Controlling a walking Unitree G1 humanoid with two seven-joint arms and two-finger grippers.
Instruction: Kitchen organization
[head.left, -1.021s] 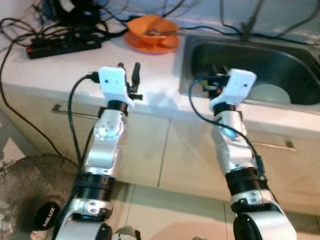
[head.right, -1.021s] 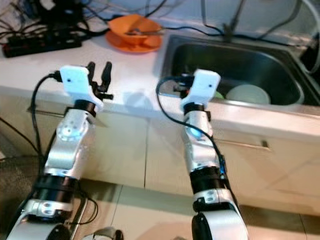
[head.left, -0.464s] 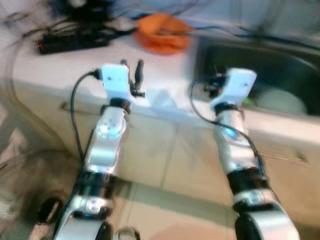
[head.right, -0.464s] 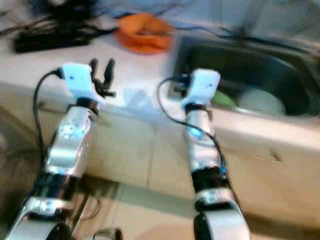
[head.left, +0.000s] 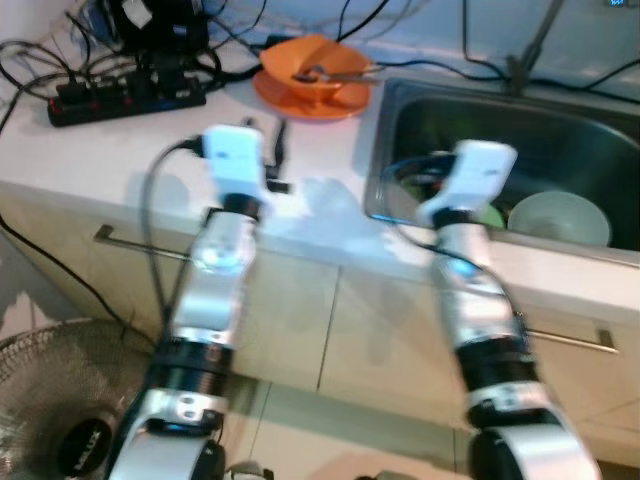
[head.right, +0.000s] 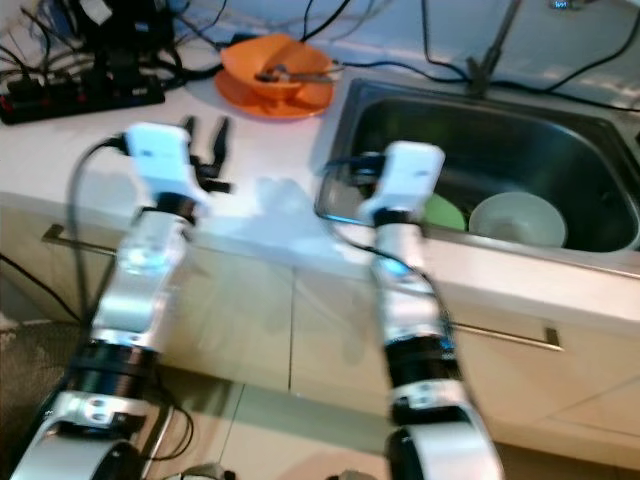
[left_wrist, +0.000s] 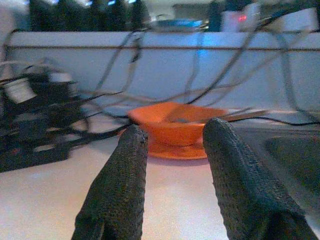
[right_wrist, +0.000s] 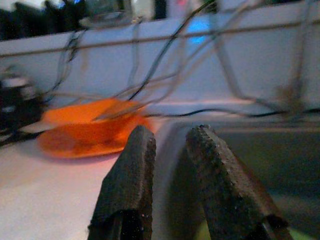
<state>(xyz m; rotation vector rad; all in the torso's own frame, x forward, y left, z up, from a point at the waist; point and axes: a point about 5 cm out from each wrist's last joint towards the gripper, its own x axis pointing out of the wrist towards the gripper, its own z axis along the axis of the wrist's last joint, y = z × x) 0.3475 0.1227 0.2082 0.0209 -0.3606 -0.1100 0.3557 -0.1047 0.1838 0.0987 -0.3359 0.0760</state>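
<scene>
Far L on surface (head.left: 90, 140): black power strip (head.left: 125, 92) + cable tangle (head.left: 150, 40), close to the back wall. Fan (head.left: 50, 400) on the floor below, L side.

L pincer (left_wrist: 172, 170): fingers apart, nothing held, hovering over the surface just in front of the orange bowl (head.left: 315, 68), aimed right at it. Bowl sits on an orange plate (head.left: 300, 98), spoon (head.left: 340, 70) resting inside, all just L of the sink (head.left: 400, 110).

R pincer (right_wrist: 170, 170): narrow gap btwn fingers, nothing in it, over the sink's near-L edge. In the sink: green item (head.right: 440, 212) and a pale bowl (head.right: 515, 218).

Risks, imo:
- bowl is stacked on plate w/ loose spoon; grabbing one rim could tip it, spoon slides out or plate drags along.
- cables run right behind the bowl; overshoot by L pincer could snag one.
- power strip near a sink: any splash is bad.
- frames are blurry, so position est. is weak.
</scene>
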